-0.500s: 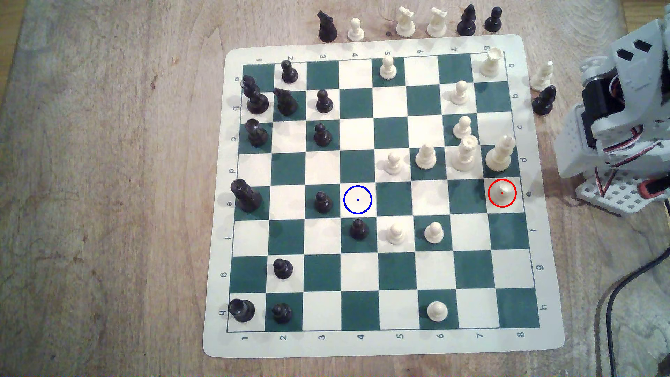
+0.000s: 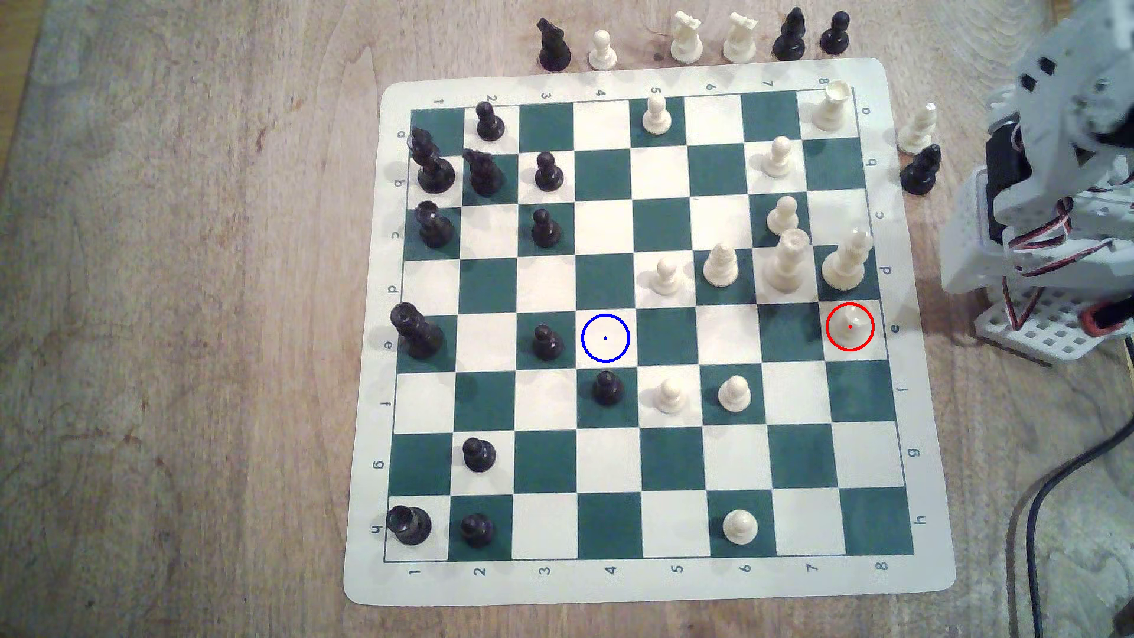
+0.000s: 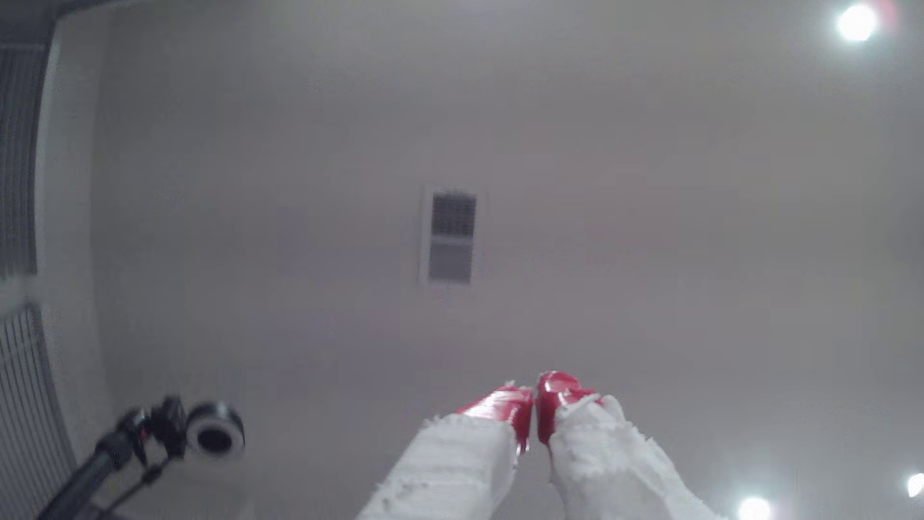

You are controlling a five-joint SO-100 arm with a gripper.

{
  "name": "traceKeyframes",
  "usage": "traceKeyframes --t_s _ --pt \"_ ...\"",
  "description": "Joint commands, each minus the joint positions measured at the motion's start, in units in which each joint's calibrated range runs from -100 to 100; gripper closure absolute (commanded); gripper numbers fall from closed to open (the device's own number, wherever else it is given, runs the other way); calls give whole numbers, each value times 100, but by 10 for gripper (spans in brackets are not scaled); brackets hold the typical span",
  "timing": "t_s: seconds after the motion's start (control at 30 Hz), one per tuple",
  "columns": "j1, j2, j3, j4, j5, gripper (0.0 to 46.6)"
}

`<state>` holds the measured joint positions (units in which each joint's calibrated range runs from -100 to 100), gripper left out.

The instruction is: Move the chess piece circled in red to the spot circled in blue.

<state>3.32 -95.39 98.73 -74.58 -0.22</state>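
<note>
Cream plastic, the chess piece circled in red (image 2: 850,325) stood at the middle right of the exterior view, on a light square in the board's last column, row e; seen almost from above, it showed little more than a pale rounded top inside the thin red ring, so its shape could not be made out well. Just above it in that view stood two taller cream pieces (image 2: 847,261), close but apart from it. The spot circled in blue (image 2: 605,338) lay well to the left in the same row, a bare cream square with a blue centre dot, with a black pawn (image 2: 546,343) just beside it on the left and another black pawn (image 2: 607,389) on the square below. The chessboard (image 2: 650,583) lay on a wooden tabletop (image 2: 184,368). The white arm (image 2: 1055,184) stood folded at the right edge of the exterior view, off the board. In the wrist view the hand (image 3: 535,400) pointed up at a pale ceiling with a vent (image 3: 450,237), its red-tipped fingers (image 3: 500,407) pressed together, clenched on nothing and touching nothing else.
</note>
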Motion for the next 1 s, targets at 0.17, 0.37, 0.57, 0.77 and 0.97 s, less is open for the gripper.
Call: traceKeyframes --t_s 0.17,0.37,0.57,0.77,0.97 --pt "47 -28 -1505 6000 -20 464" --pt "376 -28 -2475 9186 -122 464" --pt "329 167 -3464 11725 -928 464" --pt "-477 897 -4452 13789 -1001 464" --pt "-594 2052 -5449 15132 -166 464"
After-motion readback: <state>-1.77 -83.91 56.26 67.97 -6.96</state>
